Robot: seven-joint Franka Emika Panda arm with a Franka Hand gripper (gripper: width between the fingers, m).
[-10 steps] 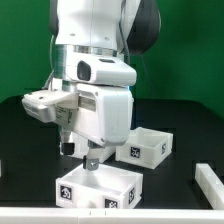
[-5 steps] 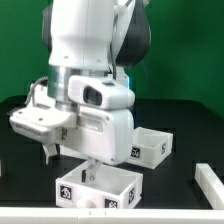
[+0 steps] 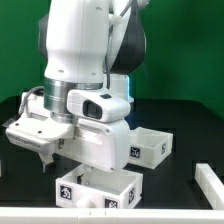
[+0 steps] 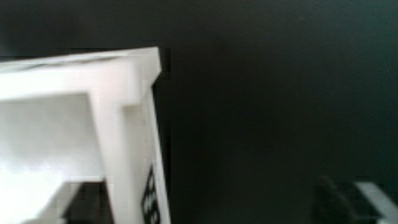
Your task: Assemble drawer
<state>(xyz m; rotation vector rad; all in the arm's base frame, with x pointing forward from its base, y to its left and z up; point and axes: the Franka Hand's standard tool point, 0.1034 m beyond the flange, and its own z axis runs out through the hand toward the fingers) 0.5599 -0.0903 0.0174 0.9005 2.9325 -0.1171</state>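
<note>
The hand [image 4: 210,205] is spread wide and holds nothing, its dark fingers [image 4: 356,200] well apart. A wall of the near drawer tray [image 3: 92,190] runs between them, closer to one finger; whether they touch cannot be told. In the exterior view this tray lies at 6 o'clock, under the arm [image 3: 85,60]. The second tray [image 3: 150,152] sits at its 2 o'clock, apart from it. Bare black table [image 3: 185,115] lies open at the near tray's 9 o'clock.
</note>
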